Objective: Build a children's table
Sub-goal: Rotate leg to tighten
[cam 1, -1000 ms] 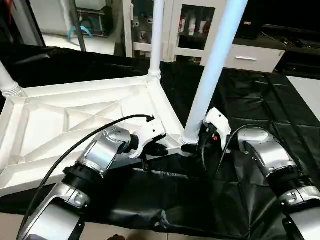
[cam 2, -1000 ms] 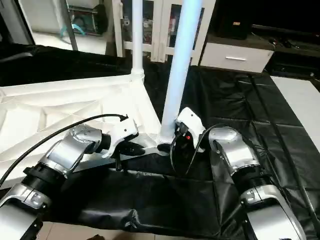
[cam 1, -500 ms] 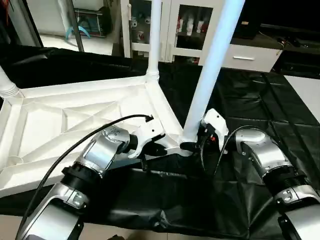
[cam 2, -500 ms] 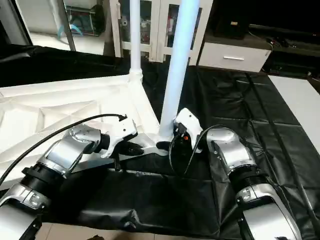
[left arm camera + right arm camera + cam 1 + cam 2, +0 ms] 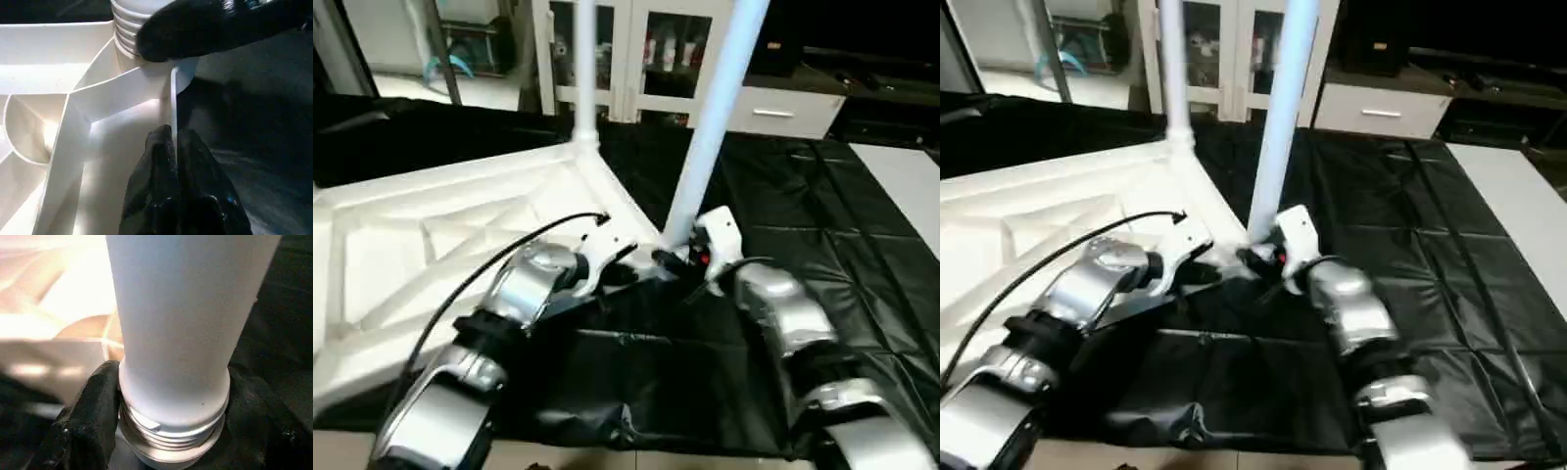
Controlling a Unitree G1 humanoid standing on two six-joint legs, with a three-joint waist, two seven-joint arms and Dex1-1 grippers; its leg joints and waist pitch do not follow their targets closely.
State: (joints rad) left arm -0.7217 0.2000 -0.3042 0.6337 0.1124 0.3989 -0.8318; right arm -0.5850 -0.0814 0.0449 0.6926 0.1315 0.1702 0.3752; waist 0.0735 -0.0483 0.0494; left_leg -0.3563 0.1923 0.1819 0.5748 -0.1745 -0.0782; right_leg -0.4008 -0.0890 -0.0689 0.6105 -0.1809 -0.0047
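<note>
The near-corner leg (image 5: 710, 127) is being screwed into the upturned white tabletop (image 5: 421, 245) on the black-covered table: right gripper (image 5: 166, 431) grasps its threaded base, left gripper (image 5: 172, 161) pinches the rim beside that socket; next, probably another twist.

Head views smeared by motion blur, dim room, glare on the white table top (image 5: 431, 235), wrist views soft, warm-lit.

Right claw (image 5: 171, 431) narrowed around leg (image 5: 710, 137) base; table top (image 5: 431, 245) swung.
</note>
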